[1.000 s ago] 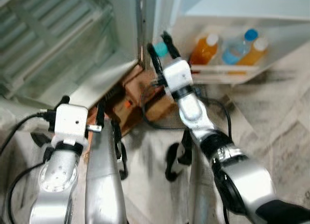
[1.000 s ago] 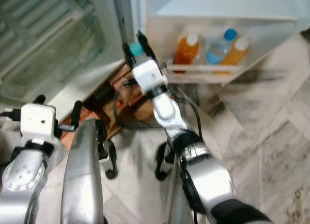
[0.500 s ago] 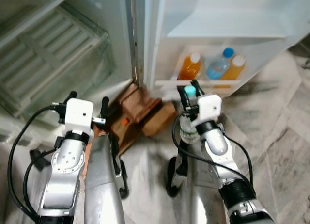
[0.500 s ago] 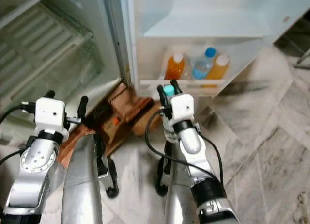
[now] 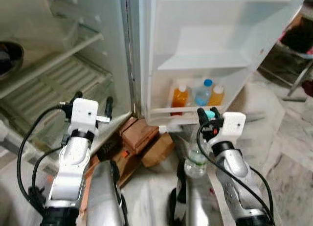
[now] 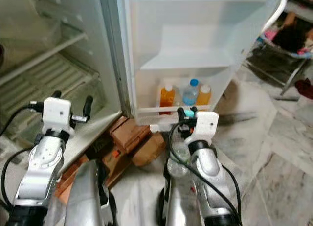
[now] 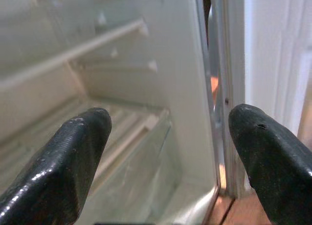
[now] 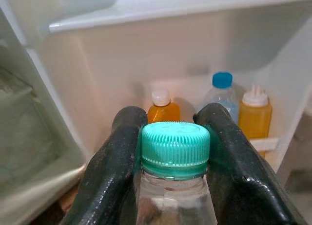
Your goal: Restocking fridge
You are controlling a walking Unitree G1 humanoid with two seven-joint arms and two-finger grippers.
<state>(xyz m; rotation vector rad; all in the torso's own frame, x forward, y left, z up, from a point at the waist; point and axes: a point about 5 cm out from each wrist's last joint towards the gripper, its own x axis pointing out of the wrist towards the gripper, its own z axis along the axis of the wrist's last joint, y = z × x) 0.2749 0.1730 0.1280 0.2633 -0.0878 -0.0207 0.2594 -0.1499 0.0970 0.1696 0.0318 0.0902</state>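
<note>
While the right gripper (image 8: 175,152) is raised in front of the open fridge door, its two black fingers (image 8: 114,171) are clamped on the neck of a clear plastic water bottle with a teal ribbed screw cap (image 8: 175,148), one finger pressed against each side just under the cap, so the bottle hangs below the gripper with its body (image 5: 196,160) near the floor. Its label is a pale band with some green, too blurred to read. Straight ahead of the held bottle stands the white fridge door's bottom shelf (image 5: 183,109), holding three bottles side by side behind a low rail: an orange juice bottle with a white cap (image 5: 181,95), a clear bottle with a blue cap (image 5: 202,93) in the middle, and a second orange bottle with a white nozzle top (image 5: 216,95); no writing on any of them can be made out. Above them a white door shelf (image 5: 200,62) stands bare, with open height between it and the bottle tops. The left gripper (image 7: 165,157) is held up toward the fridge's main compartment, fingers spread wide apart around nothing, facing the glass shelves (image 5: 54,81) and the metal door edge (image 7: 217,88). Brown cardboard boxes (image 5: 144,140) lie on the marble floor (image 5: 288,162) at the foot of the fridge, between the two arms.
</note>
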